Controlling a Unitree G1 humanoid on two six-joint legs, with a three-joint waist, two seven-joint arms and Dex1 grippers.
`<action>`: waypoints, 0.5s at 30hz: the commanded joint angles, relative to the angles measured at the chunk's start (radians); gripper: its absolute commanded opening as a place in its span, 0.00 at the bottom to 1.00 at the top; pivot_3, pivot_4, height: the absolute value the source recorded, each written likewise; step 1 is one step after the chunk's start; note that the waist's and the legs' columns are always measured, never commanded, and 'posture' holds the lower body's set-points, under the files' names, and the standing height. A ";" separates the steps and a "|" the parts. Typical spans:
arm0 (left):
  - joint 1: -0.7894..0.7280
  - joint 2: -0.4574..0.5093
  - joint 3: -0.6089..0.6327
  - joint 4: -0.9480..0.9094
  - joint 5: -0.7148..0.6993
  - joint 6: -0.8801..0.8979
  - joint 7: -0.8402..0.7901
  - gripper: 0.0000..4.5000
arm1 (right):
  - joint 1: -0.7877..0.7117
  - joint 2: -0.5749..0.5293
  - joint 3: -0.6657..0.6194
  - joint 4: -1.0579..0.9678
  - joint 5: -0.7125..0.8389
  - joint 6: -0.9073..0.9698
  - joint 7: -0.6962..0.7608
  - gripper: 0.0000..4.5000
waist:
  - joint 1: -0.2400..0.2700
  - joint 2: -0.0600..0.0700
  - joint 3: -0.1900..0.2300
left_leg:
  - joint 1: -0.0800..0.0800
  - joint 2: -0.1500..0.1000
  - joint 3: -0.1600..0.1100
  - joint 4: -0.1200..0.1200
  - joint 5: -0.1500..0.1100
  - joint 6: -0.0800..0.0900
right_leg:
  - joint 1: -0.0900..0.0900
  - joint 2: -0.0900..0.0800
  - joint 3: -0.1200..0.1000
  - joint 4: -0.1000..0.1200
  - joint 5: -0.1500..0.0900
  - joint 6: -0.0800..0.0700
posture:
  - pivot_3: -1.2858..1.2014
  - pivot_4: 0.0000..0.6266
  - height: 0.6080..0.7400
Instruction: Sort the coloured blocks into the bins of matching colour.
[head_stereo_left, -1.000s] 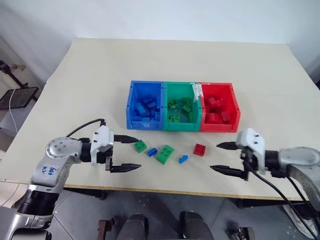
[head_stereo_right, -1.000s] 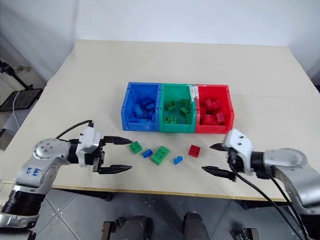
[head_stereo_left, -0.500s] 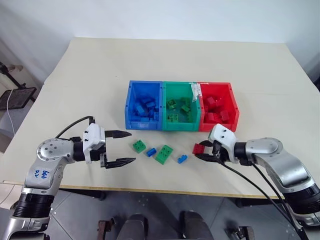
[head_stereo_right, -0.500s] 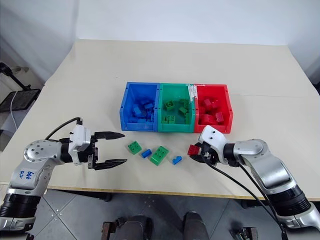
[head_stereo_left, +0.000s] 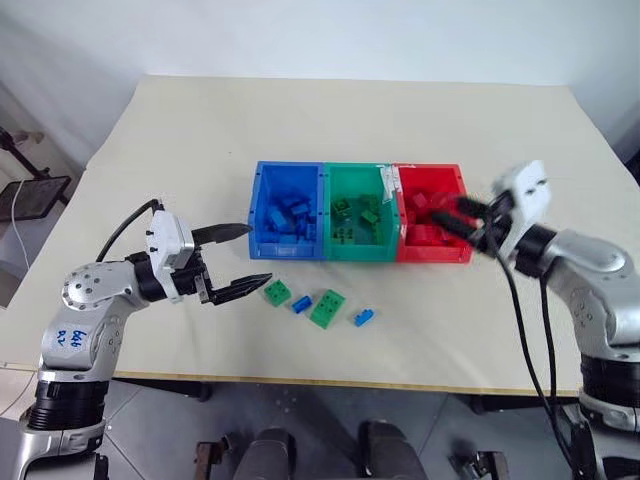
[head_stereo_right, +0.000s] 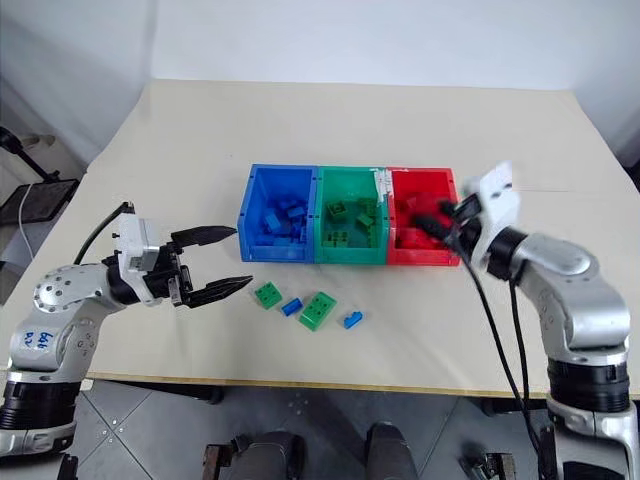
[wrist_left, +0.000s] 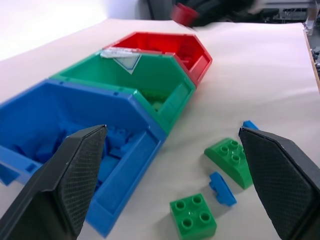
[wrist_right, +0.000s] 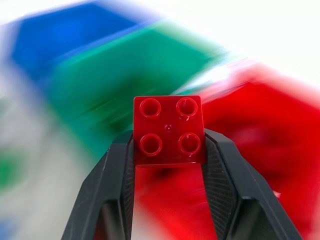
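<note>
Right of centre in the left eye view, the right end effector (wrist_right: 167, 145) is clamped on a square red block (wrist_right: 169, 131), held over the red bin (head_stereo_left: 462, 250). At centre sit three bins side by side on the counter (head_stereo_left: 300, 130): a blue bin (head_stereo_left: 260, 222), a green bin (head_stereo_left: 330, 250) and the red one. At lower left, the left end effector (head_stereo_left: 247, 255) hovers with its fingers spread wide, gripping nothing. Just below the bins lie a small green block (head_stereo_left: 277, 293), a small blue block (head_stereo_left: 303, 303), a bigger green block (head_stereo_left: 329, 308) and another blue block (head_stereo_left: 365, 318).
</note>
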 joint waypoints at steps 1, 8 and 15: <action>0.023 0.016 0.008 -0.037 -0.008 -0.002 -0.011 1.00 | -0.053 0.006 -0.001 0.107 -0.042 -0.038 -0.045 0.40 | -0.001 0.000 0.000 | 0.000 0.000 0.000 -0.001 0.000 0.000 | 0.000 0.000 0.000 0.000 0.000 0.000 | 0.52 0.24 1.00; 0.043 0.033 -0.003 -0.042 -0.003 0.011 -0.036 1.00 | -0.017 0.000 0.001 0.053 0.017 -0.075 0.055 0.91 | -0.005 0.000 0.000 | 0.000 0.000 0.000 -0.001 0.000 0.000 | -0.001 0.000 0.000 0.000 0.000 0.000 | 0.52 0.24 1.00; 0.043 0.066 -0.064 -0.033 0.023 -0.018 -0.119 1.00 | 0.414 -0.164 -0.110 -0.153 0.040 -0.294 0.361 1.00 | 0.016 0.000 0.000 | -0.002 -0.001 -0.002 -0.001 -0.001 0.001 | 0.001 0.000 -0.002 -0.003 0.000 0.000 | 0.52 0.24 1.00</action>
